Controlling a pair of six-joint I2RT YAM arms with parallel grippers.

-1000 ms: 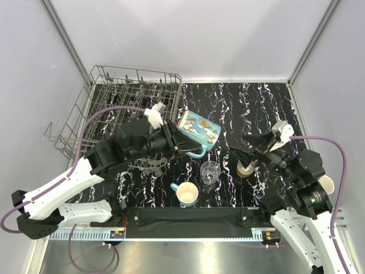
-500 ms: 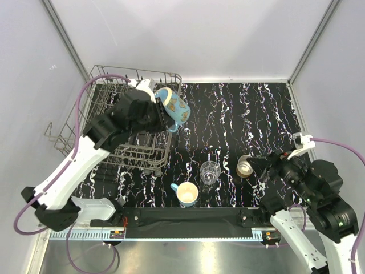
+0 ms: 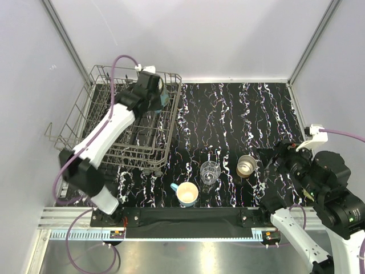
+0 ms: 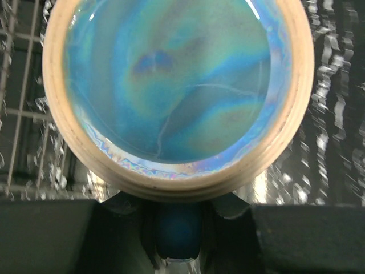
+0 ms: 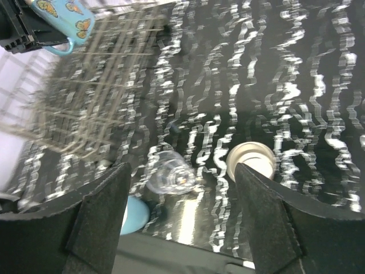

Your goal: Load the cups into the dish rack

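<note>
My left gripper (image 3: 153,91) is shut on the handle (image 4: 178,228) of the teal butterfly mug (image 3: 164,99) and holds it over the right back part of the grey wire dish rack (image 3: 85,123). In the left wrist view the mug's round base (image 4: 177,85) fills the frame. My right gripper (image 3: 269,156) is open and empty, above the table to the right of the metal cup (image 3: 246,166). The clear glass tumbler (image 3: 210,172) and the light-blue mug with cream inside (image 3: 186,194) stand near the front. In the right wrist view, beyond my open gripper (image 5: 182,222), are the tumbler (image 5: 171,174), the metal cup (image 5: 251,160) and the light-blue mug (image 5: 134,214).
The rack (image 5: 97,85) stands at the back left on the black marbled table (image 3: 245,114). White walls close the back and both sides. A black bar (image 3: 188,216) runs along the table's near edge.
My left arm has carried the teal mug from above the table's middle down and back over the rack. My right arm has drawn back from the metal cup to the right.
</note>
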